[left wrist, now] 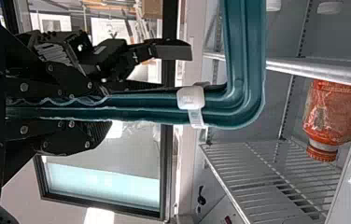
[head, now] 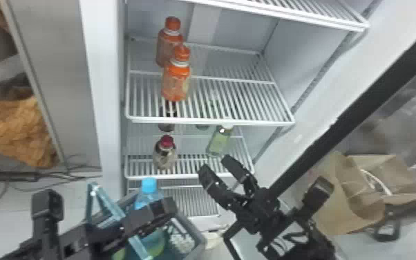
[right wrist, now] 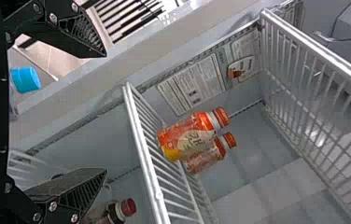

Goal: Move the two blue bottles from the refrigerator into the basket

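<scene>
Blue-capped bottle (head: pixel 146 198) in basket (head: pixel 198 239), ridged teal handle (left wrist: pixel 244 60) in left gripper (head: pixel 165 210)

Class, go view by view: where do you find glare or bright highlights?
Head view: soft light inside the refrigerator, a small highlight near the green bottle's neck; left wrist view: a washed-out white patch beside the dark-framed pane; right wrist view: white glare seen through the wire shelf.
</scene>
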Controlling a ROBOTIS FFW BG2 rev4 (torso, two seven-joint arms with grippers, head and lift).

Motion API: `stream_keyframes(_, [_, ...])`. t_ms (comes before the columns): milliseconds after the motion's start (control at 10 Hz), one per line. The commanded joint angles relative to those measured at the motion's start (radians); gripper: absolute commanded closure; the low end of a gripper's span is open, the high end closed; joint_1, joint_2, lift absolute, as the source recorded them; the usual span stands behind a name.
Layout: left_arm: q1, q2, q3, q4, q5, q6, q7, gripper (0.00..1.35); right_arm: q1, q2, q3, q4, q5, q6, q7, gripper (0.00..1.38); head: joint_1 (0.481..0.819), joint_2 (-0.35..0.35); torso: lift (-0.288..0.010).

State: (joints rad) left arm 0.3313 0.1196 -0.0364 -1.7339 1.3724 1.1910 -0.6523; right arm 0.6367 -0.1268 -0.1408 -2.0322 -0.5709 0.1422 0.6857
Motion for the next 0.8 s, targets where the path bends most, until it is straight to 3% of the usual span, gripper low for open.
stream_keyframes(0, [0.002, 0.000, 0.000, 0.000, 0.000, 0.002, -0.001, 1.20, 0.058, -0.005, -0.013, 0.009, 0.003, -0.091, -0.002, 0.19, 0.695, -0.347, 0.000])
stream_keyframes(300, [0.002, -0.002, 0.000, 0.000, 0.002, -0.001, -0.001, 1.20, 0.127, -0.013, -0.043, 0.050, 0.003, -0.245, -0.002, 0.19, 0.695, -0.350, 0.000])
stream_keyframes(700, [0.007, -0.003, 0.000, 0.000, 0.000, -0.001, -0.003, 1.20, 0.269, -0.004, -0.106, 0.001, 0.009, -0.339, -0.002, 0.19, 0.695, -0.350, 0.000])
